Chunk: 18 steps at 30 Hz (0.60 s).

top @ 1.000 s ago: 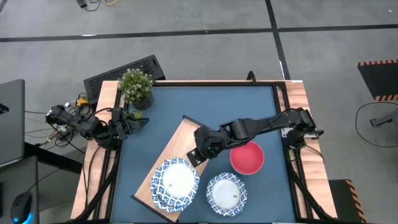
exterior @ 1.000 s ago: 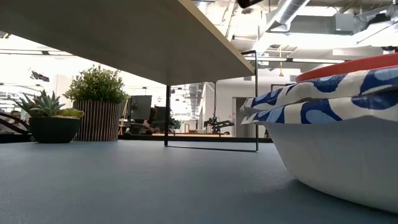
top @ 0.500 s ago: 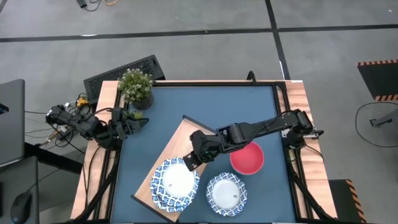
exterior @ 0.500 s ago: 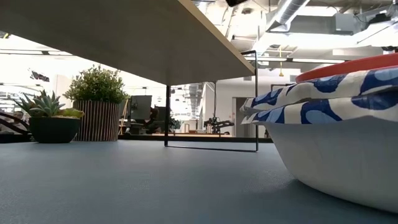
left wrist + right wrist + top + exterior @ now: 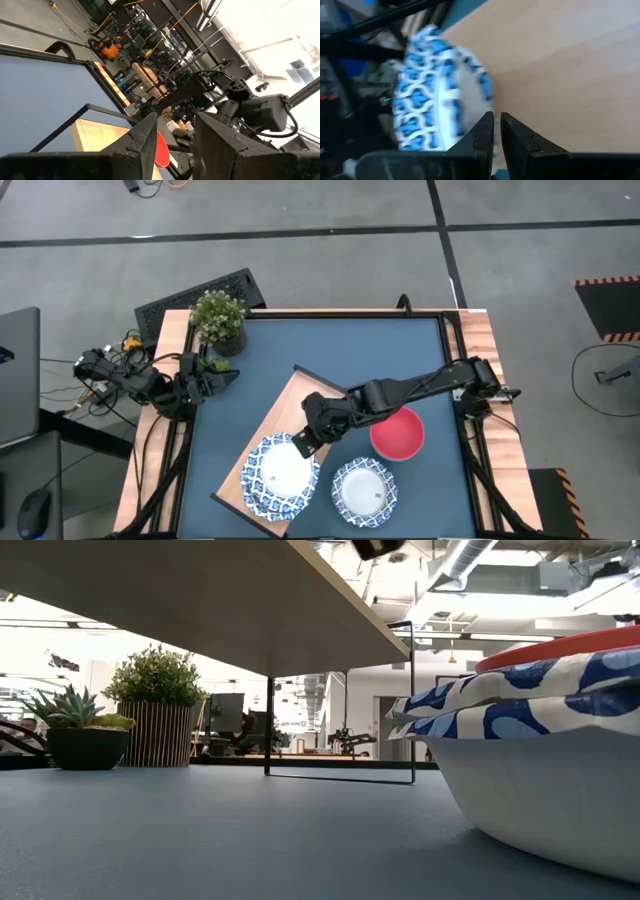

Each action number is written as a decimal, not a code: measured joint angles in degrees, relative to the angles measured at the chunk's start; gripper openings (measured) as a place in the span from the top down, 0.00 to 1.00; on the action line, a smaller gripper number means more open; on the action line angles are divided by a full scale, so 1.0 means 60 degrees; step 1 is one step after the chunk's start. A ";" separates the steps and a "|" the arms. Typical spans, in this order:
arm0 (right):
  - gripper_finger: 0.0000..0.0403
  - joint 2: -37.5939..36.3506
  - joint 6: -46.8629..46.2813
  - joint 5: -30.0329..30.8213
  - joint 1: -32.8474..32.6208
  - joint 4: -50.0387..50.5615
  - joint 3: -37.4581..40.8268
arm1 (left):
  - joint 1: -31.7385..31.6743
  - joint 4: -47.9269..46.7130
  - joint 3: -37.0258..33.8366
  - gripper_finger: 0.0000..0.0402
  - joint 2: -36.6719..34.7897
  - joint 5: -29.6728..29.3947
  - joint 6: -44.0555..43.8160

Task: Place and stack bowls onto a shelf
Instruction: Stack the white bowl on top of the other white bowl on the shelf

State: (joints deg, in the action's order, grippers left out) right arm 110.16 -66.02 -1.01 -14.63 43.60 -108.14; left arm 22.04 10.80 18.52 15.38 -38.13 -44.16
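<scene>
The high view looks straight down from well above, taking in the whole table, both arms and the floor around. The low view sits at table-top level, very close to a patterned bowl, facing level under the shelf toward the potted plants and the room. The left wrist view looks across the table to the room beyond. The right wrist view is pressed close over the shelf and a patterned bowl. Shelf and patterned bowls appear in high, low and right wrist views.
</scene>
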 joint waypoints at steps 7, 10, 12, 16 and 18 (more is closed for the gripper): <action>0.86 -0.0715 0.0277 0.1441 -0.0083 0.0802 -0.0004 | 0.0000 -0.0003 0.0000 0.70 -0.0003 0.0000 0.0000; 0.86 -0.0803 0.0714 0.1592 -0.0290 0.0021 0.0004 | -0.0001 -0.0053 0.0000 0.70 -0.0002 0.0000 0.0000; 0.86 -0.0830 0.0853 0.1591 -0.0436 -0.0539 -0.0007 | -0.0001 -0.0075 0.0000 0.70 0.0000 0.0000 0.0000; 0.87 -0.0753 0.0870 0.1590 -0.0650 -0.0600 -0.0007 | 0.0000 -0.0121 0.0000 0.70 0.0000 0.0000 0.0000; 0.88 -0.0628 0.0853 0.1587 -0.0652 -0.0689 -0.0007 | -0.0003 -0.0144 0.0000 0.70 0.0000 0.0000 -0.0003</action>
State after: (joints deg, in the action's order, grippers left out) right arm 106.39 -60.90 8.51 -18.55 39.46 -108.18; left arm 22.03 9.93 18.52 15.38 -38.13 -44.18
